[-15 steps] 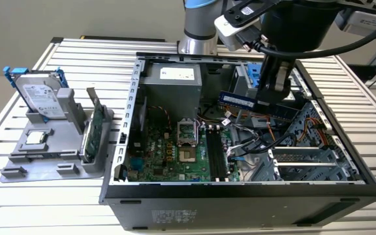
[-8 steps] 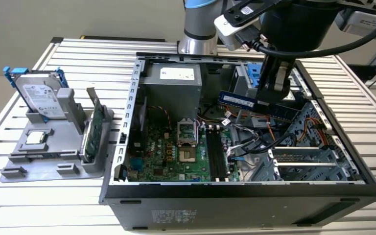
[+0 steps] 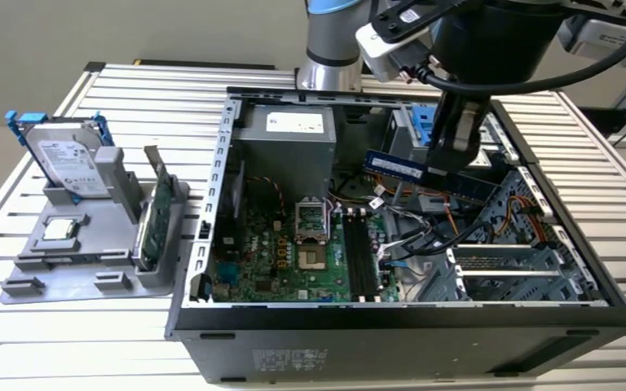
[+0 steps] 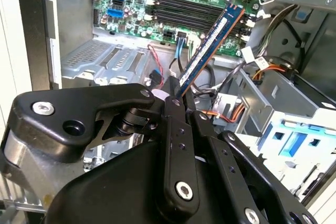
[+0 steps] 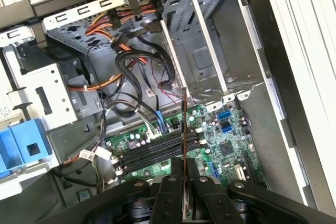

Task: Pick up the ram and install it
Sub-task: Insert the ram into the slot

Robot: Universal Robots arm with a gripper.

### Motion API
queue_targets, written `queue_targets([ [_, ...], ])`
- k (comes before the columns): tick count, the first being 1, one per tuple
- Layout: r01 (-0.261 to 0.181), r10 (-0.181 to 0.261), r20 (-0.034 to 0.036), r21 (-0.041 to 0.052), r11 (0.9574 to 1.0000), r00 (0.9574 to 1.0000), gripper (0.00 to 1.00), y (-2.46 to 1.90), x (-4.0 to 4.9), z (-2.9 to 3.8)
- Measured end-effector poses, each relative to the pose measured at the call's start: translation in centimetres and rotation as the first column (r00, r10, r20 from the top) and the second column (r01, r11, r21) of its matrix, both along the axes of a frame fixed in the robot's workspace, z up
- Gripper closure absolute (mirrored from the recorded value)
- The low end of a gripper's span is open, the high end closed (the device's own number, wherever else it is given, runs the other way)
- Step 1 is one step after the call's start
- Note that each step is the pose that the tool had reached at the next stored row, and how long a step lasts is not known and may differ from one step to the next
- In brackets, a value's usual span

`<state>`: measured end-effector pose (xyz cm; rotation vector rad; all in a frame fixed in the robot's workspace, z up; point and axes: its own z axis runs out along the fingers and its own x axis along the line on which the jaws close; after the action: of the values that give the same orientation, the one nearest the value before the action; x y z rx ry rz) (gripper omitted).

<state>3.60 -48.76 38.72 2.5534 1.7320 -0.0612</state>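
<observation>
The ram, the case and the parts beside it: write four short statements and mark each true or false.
1. The gripper grips the ram at one end. True.
2. The ram is seated in the memory slots. False: it is held clear of them, inside the case.
3. A hard drive stands in the grey holder at the exterior view's left. True.
4. The case is closed. False: its side is open and the motherboard shows.
</observation>
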Motion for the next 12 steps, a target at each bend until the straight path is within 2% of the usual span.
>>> queue_targets([
  [6,0.051,-0.051,0.0,-0.0001,0.9987,0.9987,1.0,0.0,0.0,-0.01],
  [12,0.105,-0.105,0.0,-0.0001,0.9945,0.9945,1.0,0.0,0.0,-0.01],
])
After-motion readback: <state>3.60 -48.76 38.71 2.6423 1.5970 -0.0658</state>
